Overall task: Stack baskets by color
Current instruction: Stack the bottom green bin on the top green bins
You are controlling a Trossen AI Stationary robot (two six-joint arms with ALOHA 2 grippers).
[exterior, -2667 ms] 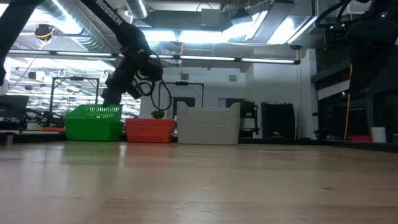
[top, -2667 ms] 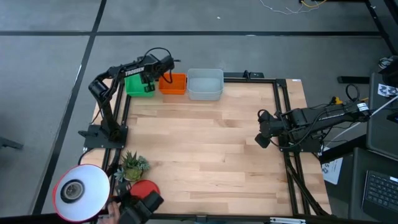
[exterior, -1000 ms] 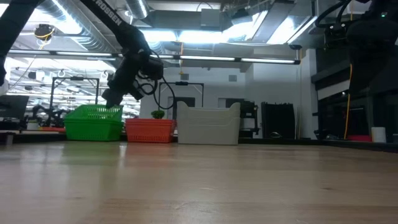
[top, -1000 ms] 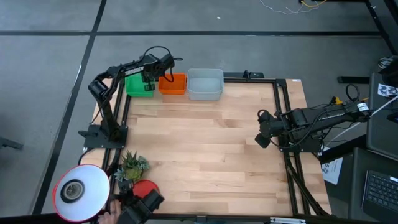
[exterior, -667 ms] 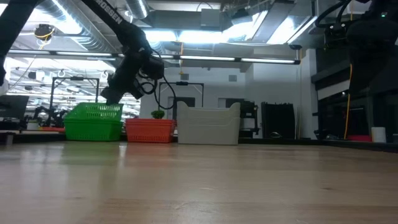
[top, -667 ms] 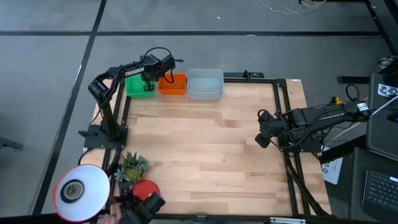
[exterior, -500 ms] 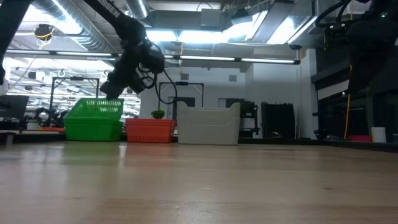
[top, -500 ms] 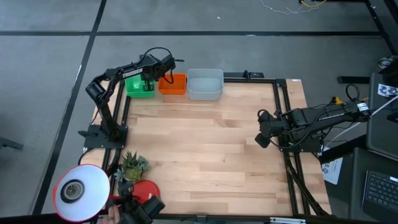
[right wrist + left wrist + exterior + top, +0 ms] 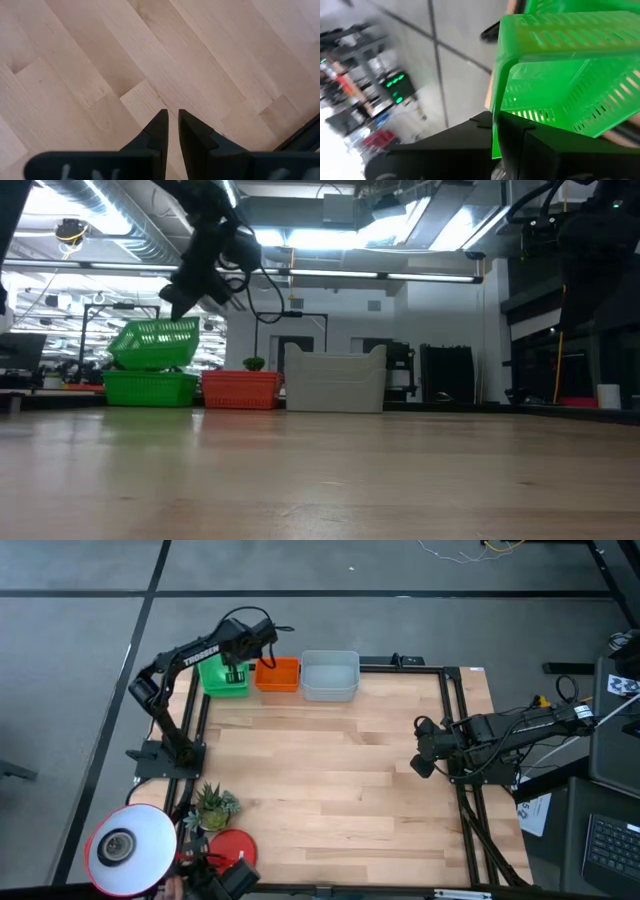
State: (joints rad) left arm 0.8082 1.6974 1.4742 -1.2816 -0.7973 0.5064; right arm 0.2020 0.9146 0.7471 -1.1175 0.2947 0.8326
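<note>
At the table's far left, my left gripper [image 9: 238, 662] is shut on a bright green basket [image 9: 152, 345] and holds it tilted above a second green basket [image 9: 150, 388] that rests on the table. Beside them along the far edge stand a red-orange basket [image 9: 278, 675] and a light grey basket [image 9: 329, 675]. In the left wrist view the held green basket [image 9: 570, 75] fills the right part of the picture. My right gripper [image 9: 422, 762] waits above bare wood at the table's right edge, its fingers [image 9: 160, 130] nearly together with nothing between them. My left gripper pinches the green basket's side wall [image 9: 495, 131] at its rim, on the end nearest the red-orange basket; one finger [image 9: 520, 135] is inside the basket and the other outside. The fingers slant down from above. The basket hangs clear, held end highest, opposite end [image 9: 115, 352] drooping.
A black frame rail [image 9: 452, 700] runs round the wooden table. At the near left corner stand a lamp with a white shade [image 9: 130, 848], its round red base [image 9: 232, 845] and a small plant [image 9: 213, 808]. The table's middle [image 9: 320, 780] is bare wood.
My left gripper has risen from the green stack, bringing the top green basket with it. That basket has come up off the green one below and now hangs tilted above it. The lower green basket has stayed in place.
</note>
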